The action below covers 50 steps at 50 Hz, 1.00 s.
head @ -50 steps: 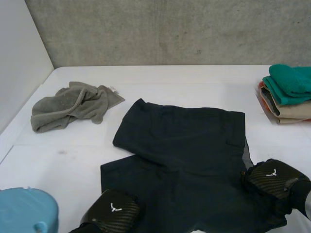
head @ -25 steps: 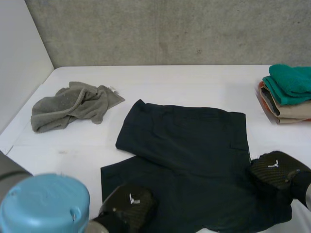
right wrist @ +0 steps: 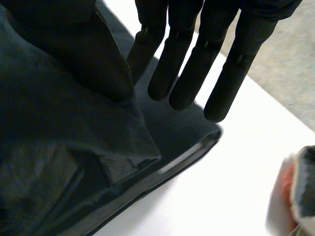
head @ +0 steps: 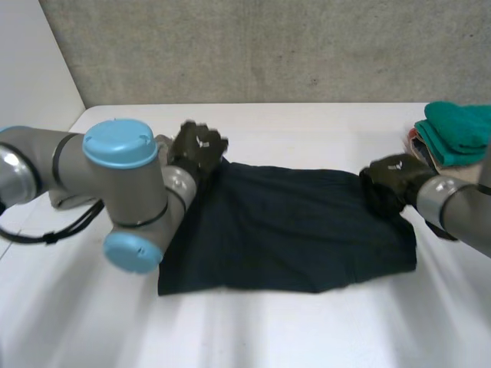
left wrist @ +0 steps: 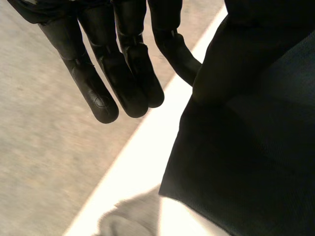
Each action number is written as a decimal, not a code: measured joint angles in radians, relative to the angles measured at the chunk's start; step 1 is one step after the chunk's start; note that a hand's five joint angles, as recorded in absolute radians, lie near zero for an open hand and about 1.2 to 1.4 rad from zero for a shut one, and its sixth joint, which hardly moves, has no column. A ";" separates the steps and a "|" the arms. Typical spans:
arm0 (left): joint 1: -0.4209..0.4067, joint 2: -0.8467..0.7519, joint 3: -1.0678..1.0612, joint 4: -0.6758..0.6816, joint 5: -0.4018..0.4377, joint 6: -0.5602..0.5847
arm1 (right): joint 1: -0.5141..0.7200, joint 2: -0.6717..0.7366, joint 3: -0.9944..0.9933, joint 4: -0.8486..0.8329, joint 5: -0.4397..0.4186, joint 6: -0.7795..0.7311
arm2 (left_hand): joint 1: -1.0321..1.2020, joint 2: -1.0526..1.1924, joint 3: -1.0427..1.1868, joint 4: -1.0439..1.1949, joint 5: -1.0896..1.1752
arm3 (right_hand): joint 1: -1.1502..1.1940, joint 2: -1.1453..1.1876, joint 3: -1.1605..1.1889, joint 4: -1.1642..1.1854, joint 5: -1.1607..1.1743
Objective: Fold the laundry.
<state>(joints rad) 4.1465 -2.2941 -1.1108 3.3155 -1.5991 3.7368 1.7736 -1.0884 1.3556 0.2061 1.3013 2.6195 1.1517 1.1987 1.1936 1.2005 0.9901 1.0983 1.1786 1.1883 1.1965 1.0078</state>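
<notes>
The dark shorts (head: 291, 230) lay folded in a wide band across the middle of the white worktop (head: 307, 337). The left robot hand (head: 198, 148) sat at their 10 o'clock corner and the right robot hand (head: 391, 182) at their 2 o'clock corner. Both were spread wide with straight fingers and gripped nothing.

The likeliest fault from here was the fold coming undone. If either robot hand lifted away with a fingertip snagged in the top layer, that layer would drag back and the far edge would open. The right corner looked most at risk because its layers did not sit flush. A wide swing by the right arm could also nudge the stack of folded clothes (head: 454, 134) at 2 o'clock on the worktop. The left arm could likewise sweep across the grey cloth (left wrist: 125, 223) just beyond the shorts' corner.

The head view gave the whole outline and both arms, but little of the fingers. The left wrist view showed the fingers (left wrist: 123, 73) hanging straight past the cloth edge, one just touching it. The right wrist view showed fingers (right wrist: 187, 69) straight above a stepped corner, where a pale strip peeped between the layers
</notes>
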 measured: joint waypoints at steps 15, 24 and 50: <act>0.047 -0.379 0.472 0.194 0.119 0.024 | 0.075 0.341 -0.383 -0.388 0.215 0.025 | 0.000 0.000 0.000 0.000 0.007 | 0.000 0.000 0.000 0.000 0.004; 0.045 -0.484 0.516 0.379 0.150 0.016 | 0.091 0.497 -0.506 -0.494 0.247 0.013 | -0.514 -0.510 -0.481 -0.494 -0.457 | -0.807 -0.867 -0.853 -0.860 -0.863; 0.013 0.214 -0.339 0.432 0.145 -0.231 | 0.078 -0.057 0.132 -0.120 0.127 0.070 | -0.963 -0.992 -0.981 -0.997 -0.941 | -0.820 -0.881 -0.891 -0.900 -0.878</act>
<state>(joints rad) 4.1597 -2.0796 -1.4493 3.7478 -1.4539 3.5053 1.8516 -1.1456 1.4879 0.0864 1.4282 2.6898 0.1891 0.2071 0.2123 0.2038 0.0493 0.2780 0.2979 0.2975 0.2967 0.1298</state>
